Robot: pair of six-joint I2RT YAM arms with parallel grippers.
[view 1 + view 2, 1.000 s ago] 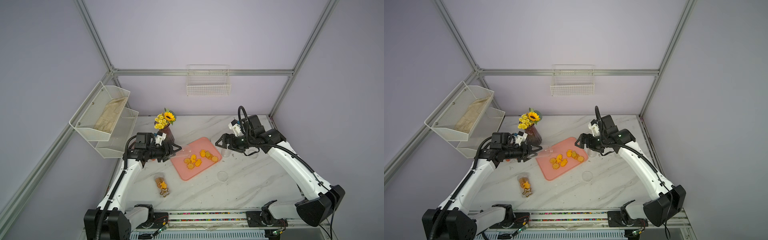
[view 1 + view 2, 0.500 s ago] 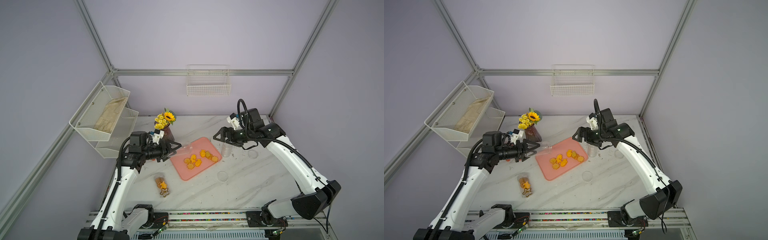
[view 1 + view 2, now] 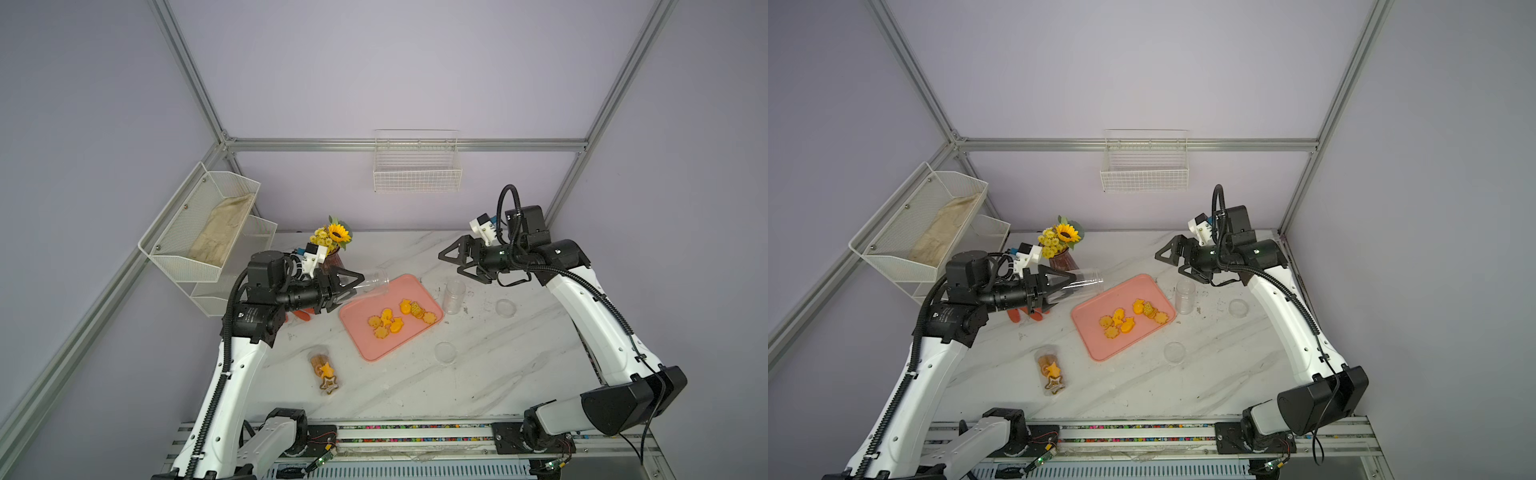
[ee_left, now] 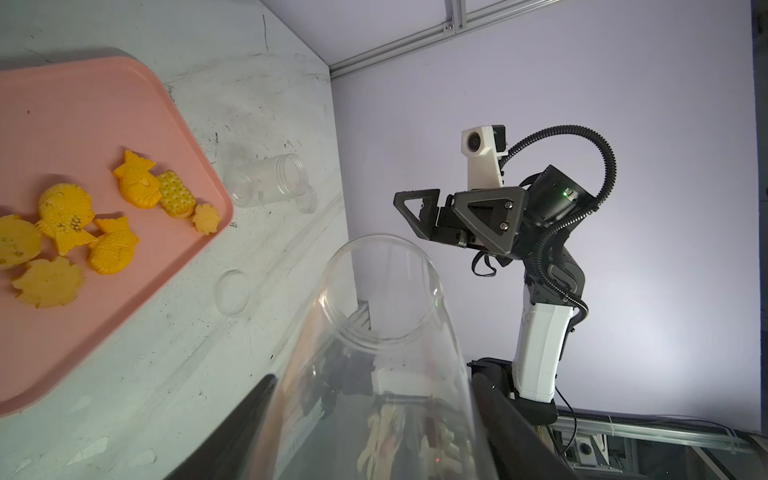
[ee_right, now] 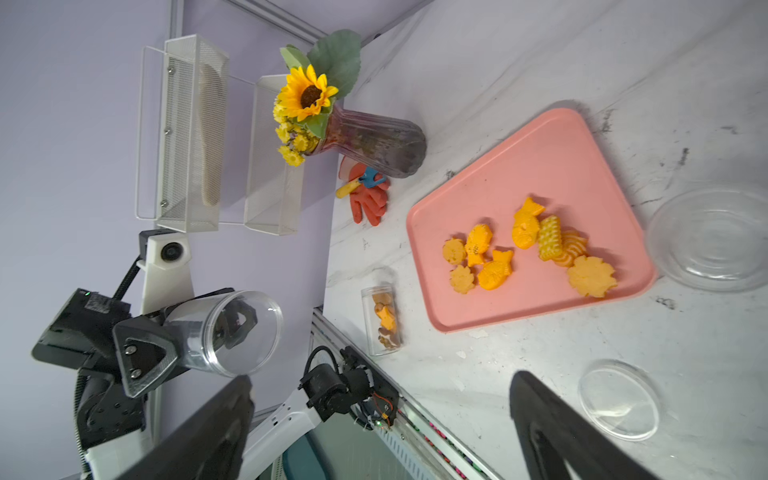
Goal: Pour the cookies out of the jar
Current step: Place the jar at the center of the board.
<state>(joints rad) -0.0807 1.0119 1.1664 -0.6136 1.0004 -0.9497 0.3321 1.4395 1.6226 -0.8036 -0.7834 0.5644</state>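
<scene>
1. The left claw [image 3: 354, 286] is clamped on a clear jar [image 3: 372, 282], with one finger on each side of its closed end.
2. The jar hangs level above the table [image 3: 415, 386]. Its mouth points away from the claw, and it looks empty in the left wrist view [image 4: 374, 353].
3. A pink tray [image 3: 374, 345] lies flat on the table, just past the jar's mouth and lower.
4. About eight orange-yellow cookies [image 3: 399, 318] sit in a loose cluster mid-tray. They are beyond the left claw's tips and clear of the jar.
5. More cookies lie inside a small jar [image 3: 324, 370], which is on its side on the table. It is nearer the robot's base than the left claw and apart from the tray's near edge.
6. The right claw [image 3: 451, 264] is spread wide and holds nothing. It is raised above the table with its tips pointing toward the left claw.
7. An upright jar [image 3: 454, 296], clear and empty, stands on the table below the right claw's tips, just beside the tray's corner.
8. Two clear lids lie flat on the table. One [image 3: 505, 308] is back under the right arm, behind the claw's tips. The other [image 3: 445, 352] is nearer the base, off the tray's near edge.
9. A vase [image 3: 334, 262] of sunflowers stands beside the left claw, on its far side.
10. An orange glove [image 5: 368, 203] lies on the table beneath the left claw.
</scene>
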